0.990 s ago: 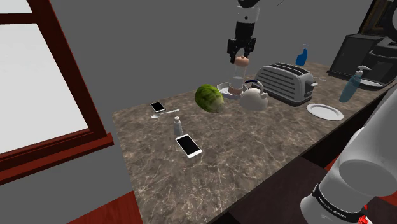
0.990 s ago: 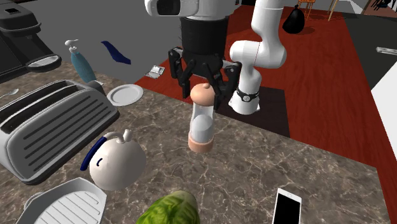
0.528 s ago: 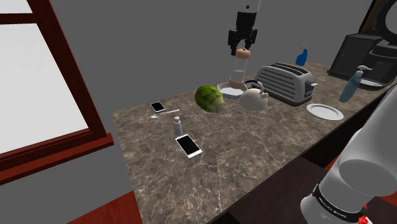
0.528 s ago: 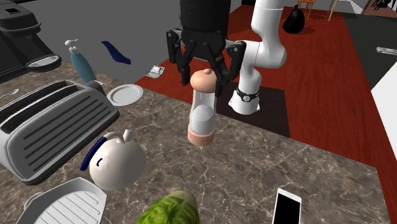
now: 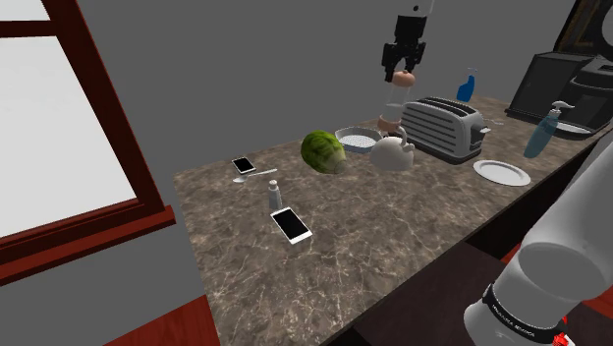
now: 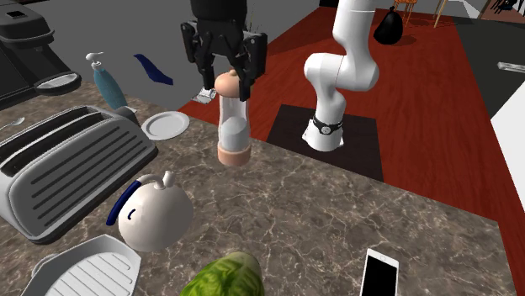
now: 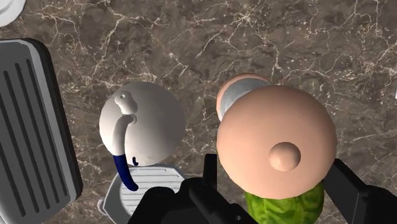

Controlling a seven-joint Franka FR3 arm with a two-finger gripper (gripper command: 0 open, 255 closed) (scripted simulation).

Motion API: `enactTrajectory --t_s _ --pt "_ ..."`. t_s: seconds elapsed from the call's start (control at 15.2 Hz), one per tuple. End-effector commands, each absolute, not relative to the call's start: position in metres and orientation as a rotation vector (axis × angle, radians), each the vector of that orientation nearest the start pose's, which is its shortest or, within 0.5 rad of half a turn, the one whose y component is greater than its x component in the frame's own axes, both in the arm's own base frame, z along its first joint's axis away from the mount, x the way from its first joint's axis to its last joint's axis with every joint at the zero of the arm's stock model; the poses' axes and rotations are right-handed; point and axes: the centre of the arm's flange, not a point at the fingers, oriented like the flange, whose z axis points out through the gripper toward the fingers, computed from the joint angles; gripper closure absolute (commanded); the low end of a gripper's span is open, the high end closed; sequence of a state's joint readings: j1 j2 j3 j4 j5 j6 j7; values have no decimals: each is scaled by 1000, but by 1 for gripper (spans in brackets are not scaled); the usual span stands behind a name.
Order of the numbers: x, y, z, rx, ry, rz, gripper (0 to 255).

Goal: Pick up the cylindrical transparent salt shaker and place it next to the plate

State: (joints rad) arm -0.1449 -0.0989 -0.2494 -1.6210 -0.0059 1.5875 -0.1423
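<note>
The salt shaker [image 6: 231,118] is a clear cylinder with a pinkish cap and base, half full of white salt. It hangs upright in the air above the marble counter [image 6: 336,214]. My black gripper [image 6: 225,66] is shut on its cap from above. In the shoulder view the gripper [image 5: 402,73] holds the shaker [image 5: 394,110] high over the white kettle [image 5: 391,152], beside the toaster [image 5: 444,126]. The white plate [image 5: 502,172] lies past the toaster, near the counter's edge; it appears again as the plate [image 6: 166,125]. In the wrist view the gripper [image 7: 275,170] clasps the cap [image 7: 277,141].
A lettuce [image 5: 323,152], a ribbed white tray [image 6: 84,269], two phones [image 5: 292,224] [image 5: 244,164], a spoon [image 5: 255,175] and a small shaker [image 5: 275,194] lie on the counter. A blue soap bottle [image 5: 542,131] and a coffee machine [image 5: 560,88] stand behind the plate.
The gripper has lifted the shaker off the counter and carried it toward the toaster and plate, rightward in the shoulder view and leftward in the second exterior view.
</note>
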Motion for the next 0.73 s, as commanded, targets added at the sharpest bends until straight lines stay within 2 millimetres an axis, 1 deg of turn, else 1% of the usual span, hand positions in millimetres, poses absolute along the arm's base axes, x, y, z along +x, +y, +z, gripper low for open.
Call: enactTrajectory --t_s 0.0,0.66 --pt "472 -231 654 -3114 391 -103 255" --pt "412 -349 654 -3114 391 -103 255"
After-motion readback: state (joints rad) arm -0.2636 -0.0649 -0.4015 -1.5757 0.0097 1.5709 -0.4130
